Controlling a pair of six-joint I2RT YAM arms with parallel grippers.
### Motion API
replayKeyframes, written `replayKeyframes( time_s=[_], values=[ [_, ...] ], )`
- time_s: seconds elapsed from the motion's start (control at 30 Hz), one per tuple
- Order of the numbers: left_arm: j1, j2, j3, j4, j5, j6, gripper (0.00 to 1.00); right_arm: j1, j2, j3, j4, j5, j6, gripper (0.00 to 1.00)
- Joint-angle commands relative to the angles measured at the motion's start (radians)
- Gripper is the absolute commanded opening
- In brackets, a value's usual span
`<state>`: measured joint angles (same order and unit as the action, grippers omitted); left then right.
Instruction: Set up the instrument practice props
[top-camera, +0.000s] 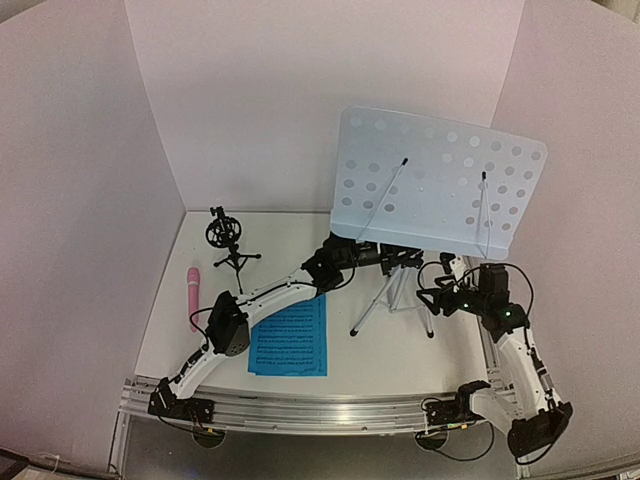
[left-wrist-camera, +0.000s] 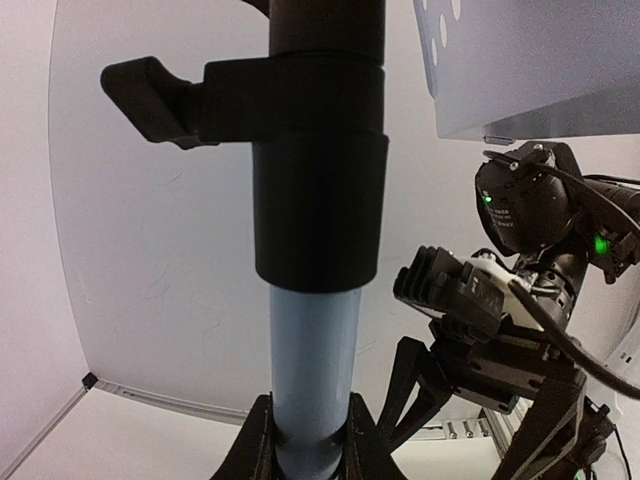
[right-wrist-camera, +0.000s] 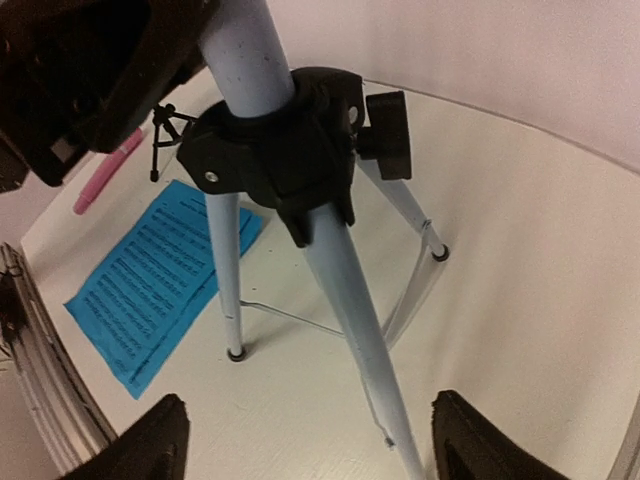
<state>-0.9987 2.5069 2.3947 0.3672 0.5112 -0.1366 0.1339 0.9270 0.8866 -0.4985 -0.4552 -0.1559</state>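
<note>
The music stand's pale-blue perforated desk (top-camera: 440, 180) sits on a pole (left-wrist-camera: 312, 370) over spread tripod legs (top-camera: 395, 300). My left gripper (left-wrist-camera: 312, 440) is shut on that pole just below its black collar (left-wrist-camera: 318, 210); in the top view the left gripper (top-camera: 405, 258) sits under the desk. My right gripper (right-wrist-camera: 312, 445) stands wide open low beside the tripod. One leg (right-wrist-camera: 350, 300) runs between its fingers (right-wrist-camera: 140, 445) without touching them. Blue sheet music (top-camera: 290, 335) lies flat on the table. The pink microphone (top-camera: 192, 295) lies at the left, beside the black mic mount (top-camera: 228, 240).
White walls enclose the table (top-camera: 440, 345) at the back and on both sides. An aluminium rail (top-camera: 320, 410) runs along the near edge. The right arm (left-wrist-camera: 530, 210) stands close to the stand's right side, with cables hanging from it.
</note>
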Motion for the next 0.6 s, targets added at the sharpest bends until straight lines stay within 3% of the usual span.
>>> replayKeyframes(
  time_s=[0.0, 0.23, 0.57],
  values=[
    [0.008, -0.077, 0.004, 0.029, 0.026, -0.075, 0.00, -0.033, 0.035, 0.087, -0.059, -0.149, 0.143, 0.87],
    [0.015, -0.086, 0.007, 0.024, 0.012, -0.066, 0.00, -0.233, 0.204, 0.144, -0.063, -0.475, 0.221, 0.90],
    [0.015, -0.069, 0.028, 0.030, 0.030, -0.084, 0.00, -0.280, 0.237, 0.093, -0.044, -0.491, 0.110, 0.96]
  ],
)
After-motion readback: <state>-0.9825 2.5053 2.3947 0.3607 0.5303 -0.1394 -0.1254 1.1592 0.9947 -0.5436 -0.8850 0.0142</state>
